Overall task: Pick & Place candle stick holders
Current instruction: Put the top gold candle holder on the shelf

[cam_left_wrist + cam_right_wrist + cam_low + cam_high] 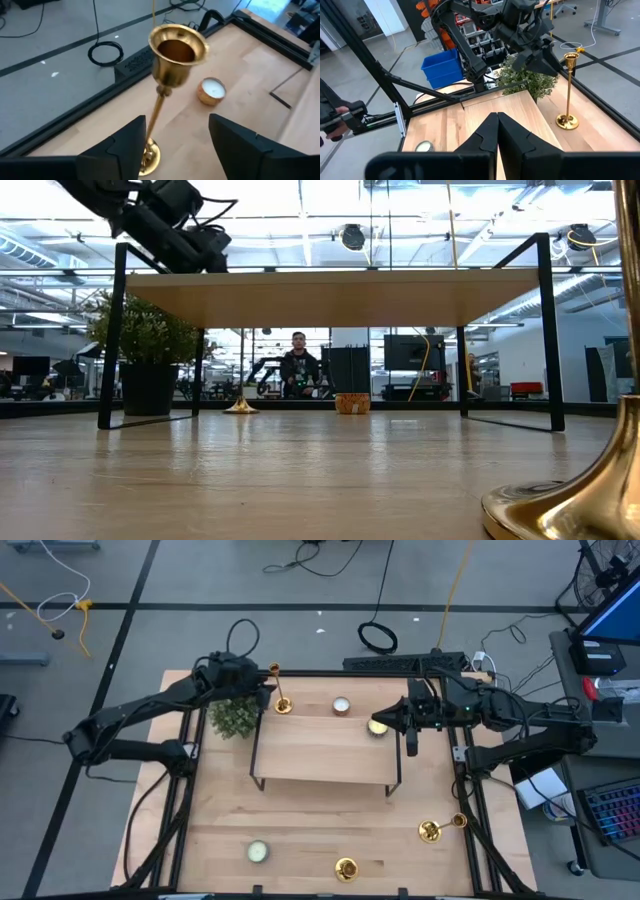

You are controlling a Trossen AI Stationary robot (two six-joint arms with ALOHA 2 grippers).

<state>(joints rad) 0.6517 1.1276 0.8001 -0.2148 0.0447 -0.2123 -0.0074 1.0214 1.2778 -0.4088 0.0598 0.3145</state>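
Observation:
One gold candle stick holder stands upright on its round base behind the raised wooden shelf. It also shows in the left wrist view and the right wrist view. My left gripper is open just short of its stem, at cup height in the high view. A second holder stands at the near edge. A third holder stands upright at the near right. My right gripper is shut over the shelf's right end.
A green plant stands beside the left gripper. Tealights sit behind the shelf, at the right gripper's tips and near the front. The shelf's black legs stand on the table. A person sits beyond the table.

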